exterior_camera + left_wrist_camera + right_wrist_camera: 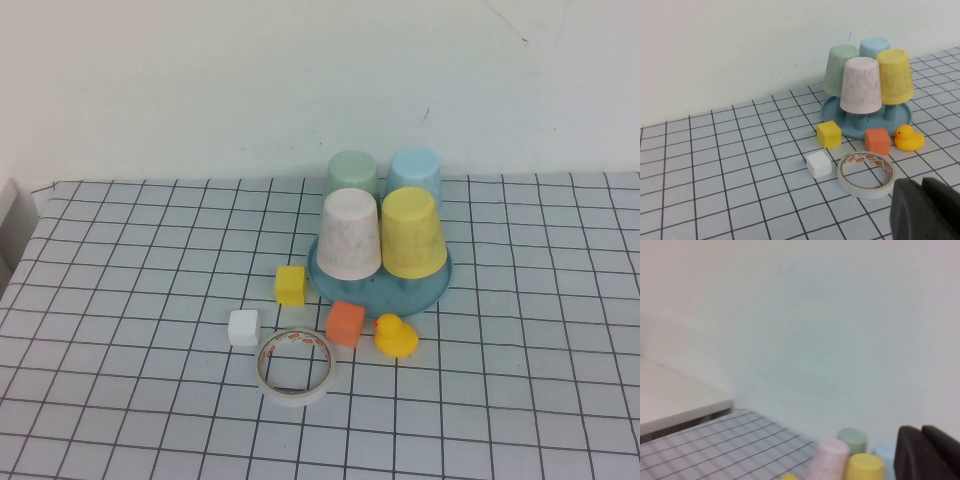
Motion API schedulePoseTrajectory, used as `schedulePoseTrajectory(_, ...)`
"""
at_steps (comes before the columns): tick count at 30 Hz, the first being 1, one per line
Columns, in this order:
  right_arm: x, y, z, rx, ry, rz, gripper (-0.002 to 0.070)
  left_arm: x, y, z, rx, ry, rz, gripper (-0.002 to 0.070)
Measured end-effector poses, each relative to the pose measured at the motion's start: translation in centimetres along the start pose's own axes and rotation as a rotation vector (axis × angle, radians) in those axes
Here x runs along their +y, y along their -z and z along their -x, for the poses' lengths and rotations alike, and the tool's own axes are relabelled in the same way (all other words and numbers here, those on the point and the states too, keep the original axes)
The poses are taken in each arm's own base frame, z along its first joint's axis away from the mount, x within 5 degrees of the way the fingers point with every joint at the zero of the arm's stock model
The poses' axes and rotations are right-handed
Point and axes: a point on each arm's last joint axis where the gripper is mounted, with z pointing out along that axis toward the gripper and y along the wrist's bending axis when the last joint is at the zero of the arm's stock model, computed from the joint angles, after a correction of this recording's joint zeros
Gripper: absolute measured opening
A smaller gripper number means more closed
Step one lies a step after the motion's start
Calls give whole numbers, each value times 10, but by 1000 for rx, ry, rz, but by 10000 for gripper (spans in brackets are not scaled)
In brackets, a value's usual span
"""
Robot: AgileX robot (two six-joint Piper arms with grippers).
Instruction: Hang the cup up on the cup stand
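The yellow cup sits upside down on the teal-blue cup stand, at its front right. It also shows in the left wrist view and the right wrist view. The stand's dish base shows in the left wrist view; its pegs are partly hidden under the cups. My left gripper is shut and empty, raised well above table height. My right gripper is shut and empty, raised to the side of the cups. Neither gripper shows in the high view.
A pinkish-white cup, a green cup and a light blue cup also sit upside down on the stand. In front lie a yellow block, an orange block, a white block, a yellow duck and a tape roll.
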Motion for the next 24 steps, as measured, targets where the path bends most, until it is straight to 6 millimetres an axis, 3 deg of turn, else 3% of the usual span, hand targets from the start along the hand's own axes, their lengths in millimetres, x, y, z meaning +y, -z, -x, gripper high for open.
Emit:
schedulePoseTrajectory(7, -7, 19, -15, -72, 148, -175, 1, 0, 0, 0, 0, 0, 0, 6)
schedulePoseTrajectory(16, -17, 23, -24, -62, 219, -305, 1, 0, 0, 0, 0, 0, 0, 6)
schedulePoseTrajectory(20, -21, 23, -37, -29, 197, -350, 1, 0, 0, 0, 0, 0, 0, 6)
schedulePoseTrajectory(24, -26, 22, -64, 35, 132, -423, 1, 0, 0, 0, 0, 0, 0, 6)
